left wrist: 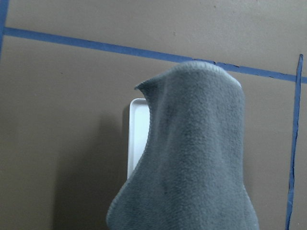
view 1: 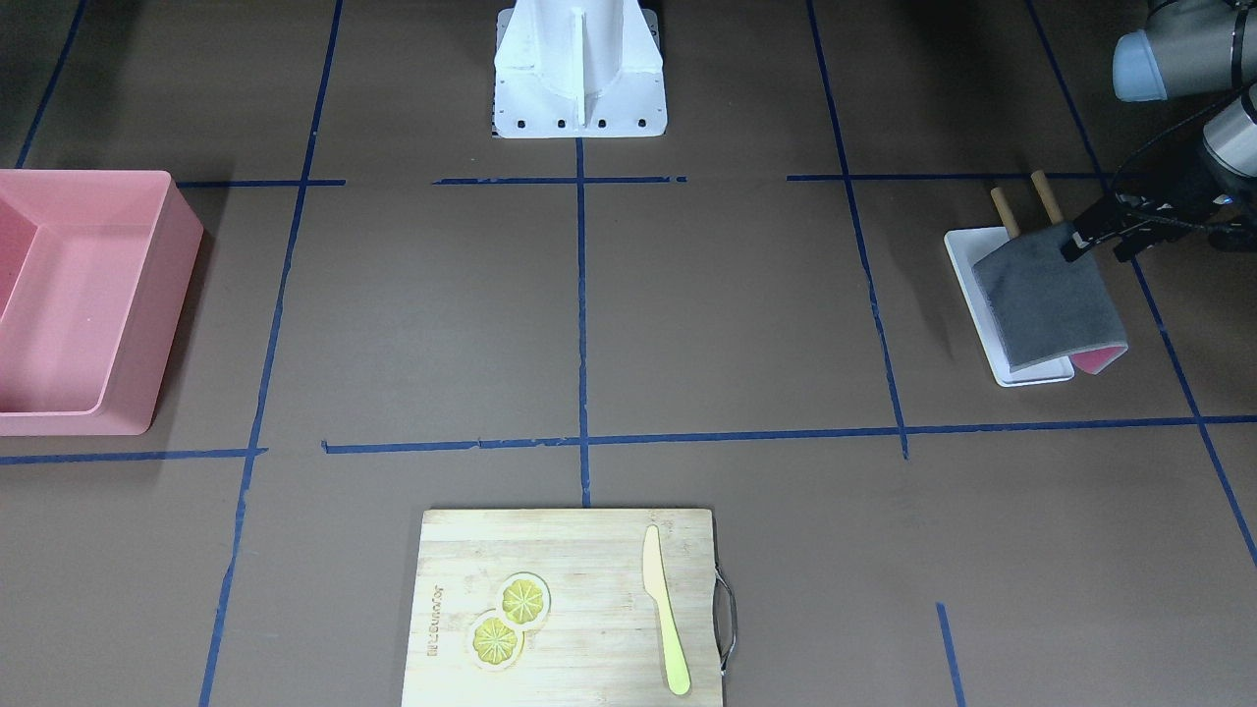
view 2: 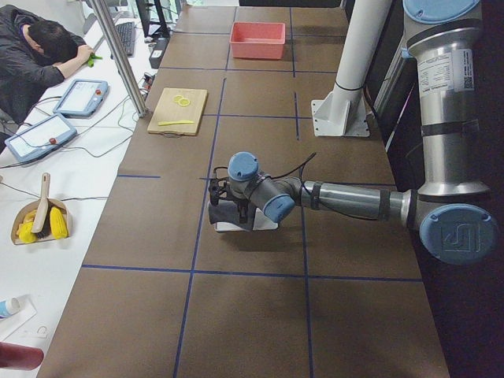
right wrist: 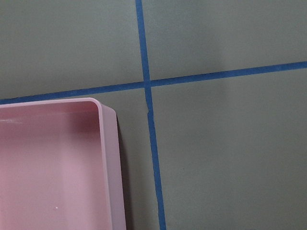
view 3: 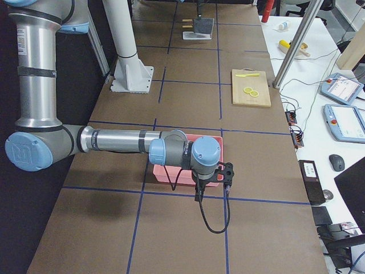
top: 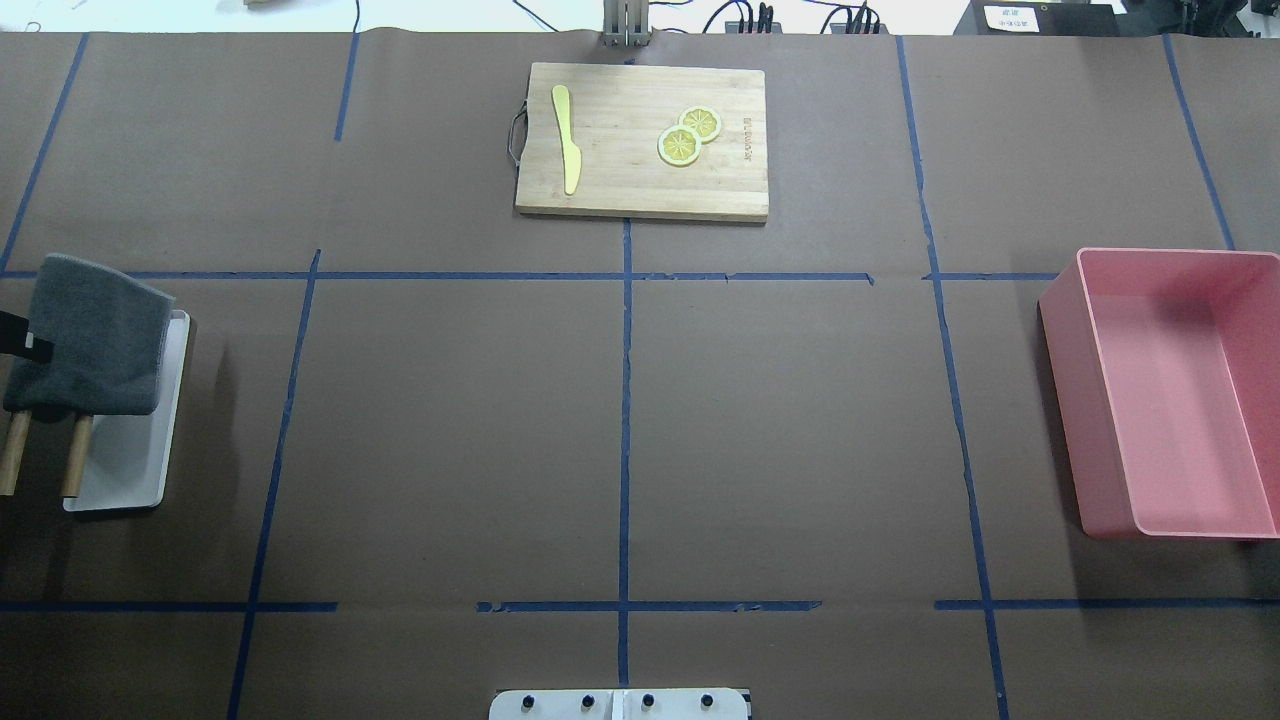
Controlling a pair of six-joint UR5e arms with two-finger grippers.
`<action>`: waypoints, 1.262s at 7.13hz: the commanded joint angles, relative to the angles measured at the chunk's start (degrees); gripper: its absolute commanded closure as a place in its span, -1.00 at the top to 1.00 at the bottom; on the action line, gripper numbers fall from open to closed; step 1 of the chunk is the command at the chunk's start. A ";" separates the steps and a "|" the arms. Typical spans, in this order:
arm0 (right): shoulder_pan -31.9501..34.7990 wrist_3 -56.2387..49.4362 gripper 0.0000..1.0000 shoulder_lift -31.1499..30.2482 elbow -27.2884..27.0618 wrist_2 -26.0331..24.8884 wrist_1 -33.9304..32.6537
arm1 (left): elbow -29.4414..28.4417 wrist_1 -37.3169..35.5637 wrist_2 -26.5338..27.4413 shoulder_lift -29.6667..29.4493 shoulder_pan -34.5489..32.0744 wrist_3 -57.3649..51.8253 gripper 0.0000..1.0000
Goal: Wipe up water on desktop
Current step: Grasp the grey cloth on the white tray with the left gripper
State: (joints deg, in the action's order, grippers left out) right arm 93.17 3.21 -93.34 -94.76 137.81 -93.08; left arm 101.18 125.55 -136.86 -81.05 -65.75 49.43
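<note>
The desktop (view 1: pixel 737 314) is matte brown with blue tape lines; I see no water on it in any view. A grey cloth (view 1: pixel 1046 295) with a pink underside hangs over a white tray (view 1: pixel 1021 373) at the robot's far left. It also shows in the overhead view (top: pixel 95 340) and fills the left wrist view (left wrist: pixel 196 158). My left gripper (view 1: pixel 1075 245) is open at the cloth's edge and is starting to close. My right gripper (view 3: pixel 227 171) hovers by the pink bin; it is open.
Two wooden rods (top: pixel 75 455) stick out from under the cloth. A pink bin (top: pixel 1090 430) stands at the robot's right. A bamboo cutting board (top: pixel 620 180) with a yellow knife (top: pixel 568 150) and two lemon slices (top: pixel 680 145) lies at the far middle edge.
</note>
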 commanded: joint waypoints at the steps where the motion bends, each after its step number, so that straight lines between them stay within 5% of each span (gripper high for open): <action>1: 0.00 -0.04 1.00 0.00 0.02 0.00 0.00 | 0.76 0.13 -0.52 -0.25 0.10 0.32 0.55; 9: 0.00 -0.04 1.00 -0.17 0.28 0.00 0.00 | 0.77 -0.13 -0.61 0.45 -0.34 -0.21 -0.12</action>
State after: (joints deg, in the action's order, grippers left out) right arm 93.16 3.23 -93.42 -94.57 137.81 -93.08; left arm 101.82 125.43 -137.45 -80.71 -66.01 49.22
